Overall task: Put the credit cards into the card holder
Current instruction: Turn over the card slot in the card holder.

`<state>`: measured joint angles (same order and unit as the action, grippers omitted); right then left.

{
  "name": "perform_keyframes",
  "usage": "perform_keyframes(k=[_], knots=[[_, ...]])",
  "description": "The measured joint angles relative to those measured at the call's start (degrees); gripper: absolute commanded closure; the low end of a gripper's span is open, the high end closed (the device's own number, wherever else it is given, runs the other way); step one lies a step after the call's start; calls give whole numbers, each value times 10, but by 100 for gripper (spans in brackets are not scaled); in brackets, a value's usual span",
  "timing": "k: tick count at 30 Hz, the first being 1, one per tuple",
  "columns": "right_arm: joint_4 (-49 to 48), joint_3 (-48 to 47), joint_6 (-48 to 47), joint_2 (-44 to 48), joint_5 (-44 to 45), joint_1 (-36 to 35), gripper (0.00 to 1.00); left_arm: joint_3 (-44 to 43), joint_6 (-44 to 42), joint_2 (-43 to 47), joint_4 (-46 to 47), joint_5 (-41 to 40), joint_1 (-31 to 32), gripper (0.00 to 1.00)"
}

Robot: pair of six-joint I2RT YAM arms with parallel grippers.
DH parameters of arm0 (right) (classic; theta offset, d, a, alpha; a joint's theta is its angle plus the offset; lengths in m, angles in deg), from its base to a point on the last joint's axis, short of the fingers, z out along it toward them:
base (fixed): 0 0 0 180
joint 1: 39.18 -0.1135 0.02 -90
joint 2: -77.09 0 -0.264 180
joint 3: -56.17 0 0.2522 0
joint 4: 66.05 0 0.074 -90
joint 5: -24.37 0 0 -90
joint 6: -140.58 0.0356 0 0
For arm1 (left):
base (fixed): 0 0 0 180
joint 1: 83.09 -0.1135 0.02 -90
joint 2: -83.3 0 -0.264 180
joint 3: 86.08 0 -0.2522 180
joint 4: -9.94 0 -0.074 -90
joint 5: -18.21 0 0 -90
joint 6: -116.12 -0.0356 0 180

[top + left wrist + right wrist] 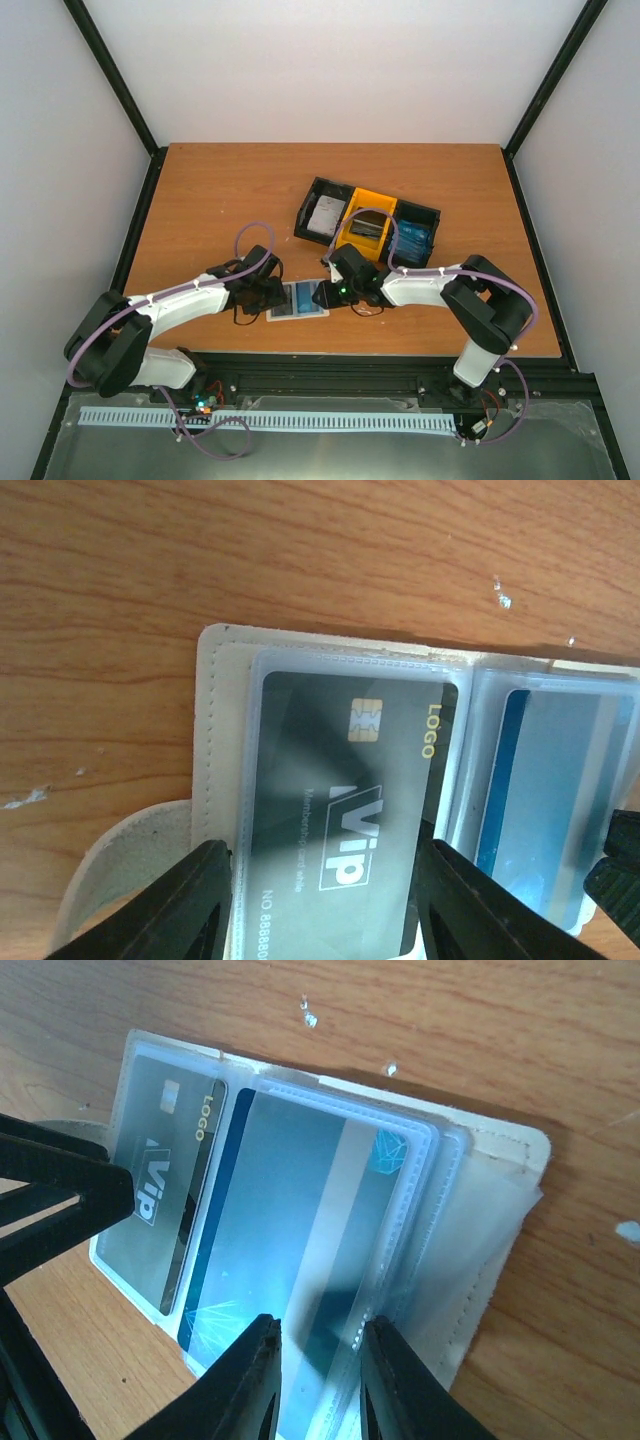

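You have the card holder lying open and flat on the desk, near its front edge and between your two arms. In its clear sleeves sit a dark credit card marked VIP on the left page and a blue credit card on the right page, with the cream cover showing around both. Your left gripper has its jaws apart, one finger over the cream border and the other at the dark card's inner edge, beside the fold. Your right gripper has its jaws close together with only a narrow strip of the blue card and its sleeve between them. You cannot tell from these views whether it clamps that edge or only rests on it. Behind the holder stands the black-and-yellow tray, with a card-shaped item in each of its three compartments.
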<state>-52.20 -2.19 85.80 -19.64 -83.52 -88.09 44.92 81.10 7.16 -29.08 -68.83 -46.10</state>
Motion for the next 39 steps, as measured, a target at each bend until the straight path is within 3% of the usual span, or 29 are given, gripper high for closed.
perform_keyframes(k=[8, 30, 39], knots=[[-14, -3, 11, -9, -25, 0, 78, 7, -2, 0, 6, 4, 0, 62], [-75, -3, 29, -23, -102, 0, 69, 8, -7, -6, 19, 16, -3, 64], [-101, -3, 63, -30, -114, 0, 70, 8, -12, -10, 26, 19, -4, 66]])
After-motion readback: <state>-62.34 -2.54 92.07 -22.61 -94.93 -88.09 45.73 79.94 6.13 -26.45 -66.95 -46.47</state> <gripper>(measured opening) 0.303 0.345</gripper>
